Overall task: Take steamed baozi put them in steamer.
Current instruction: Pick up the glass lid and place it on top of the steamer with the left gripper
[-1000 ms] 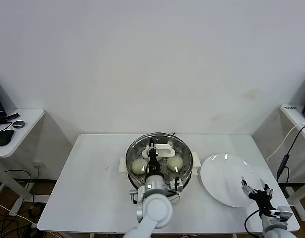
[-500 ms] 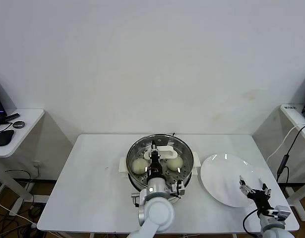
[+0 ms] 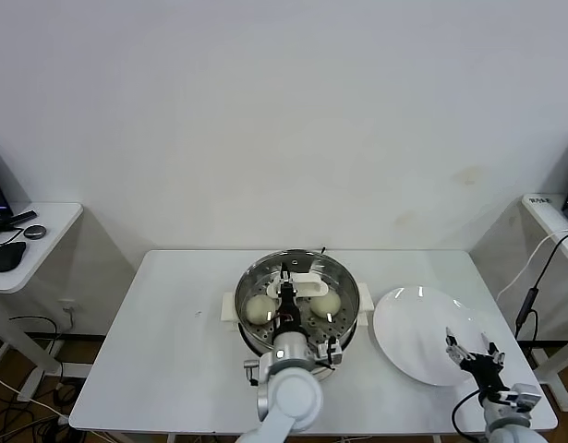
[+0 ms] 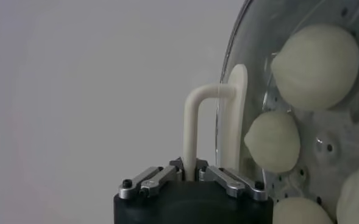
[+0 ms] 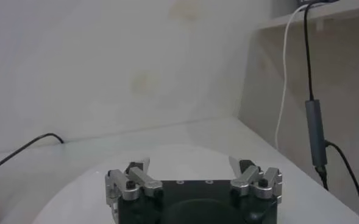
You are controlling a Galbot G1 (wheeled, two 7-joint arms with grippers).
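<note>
The steamer [image 3: 297,300] sits in the middle of the white table [image 3: 173,341]. It is a shiny round pot on a white base with side handles. A round glass lid [image 3: 298,288] with a white handle [image 3: 300,280] lies over the top of the steamer.

The left gripper [image 3: 285,297] is right above the steamer. It is pinched tight on the white handle of the lid. In the left wrist view the two fingers [image 4: 222,178] squeeze the foot of the white handle [image 4: 194,131], and the glass lid [image 4: 252,67] stands just past it.

The steamed baozi are inside the steamer, under the glass. From the head view two show, one [image 3: 259,309] on the left side of the gripper and one [image 3: 324,304] on the right side. Through the glass in the left wrist view four cream buns show, the biggest [image 4: 316,58] next to a smaller one [image 4: 273,141].

A white plate [image 3: 422,334] lies on the table just to the right of the steamer. The right gripper [image 3: 472,349] hangs over the near right edge of the plate, well apart from the steamer. Its fingers [image 5: 135,176] are spread wide and hold nothing.
</note>
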